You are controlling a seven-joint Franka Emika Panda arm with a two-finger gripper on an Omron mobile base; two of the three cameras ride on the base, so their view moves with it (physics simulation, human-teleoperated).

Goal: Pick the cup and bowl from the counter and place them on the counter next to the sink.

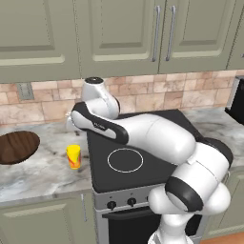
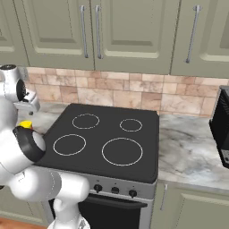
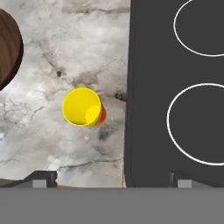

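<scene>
The yellow cup (image 1: 74,157) stood upright on the grey-white marbled tabletop (image 1: 43,174), a little to the left of the black stove top (image 1: 138,152) and near its edge without touching it. In the hand view the cup (image 3: 82,107) showed from above as an open yellow round with a sliver of red-orange at its side; that mark carried no lettering that could be read. In the right base view only a bit of its yellow top (image 2: 26,124) peeked past the robot's arm.

The dark brown wood-grain bowl (image 1: 17,147) lay on the same tabletop, well left of the cup and apart from it, cut off by the picture's left edge. In the hand view its rim (image 3: 9,48) curved in at the upper left corner.

The tool (image 3: 111,179) hung above the tabletop with its two dark finger tips spread wide, one over the marble and one over the stove top, holding nothing. The cup lay ahead of it, nearer the left tip, not between the tips.

The stove top bore white ring outlines marking the burners (image 2: 122,151), and dark knobs (image 2: 115,190) sat on its front panel. No brand name, label or writing could be made out on the stove or the olive-green cabinets (image 2: 134,31).
</scene>
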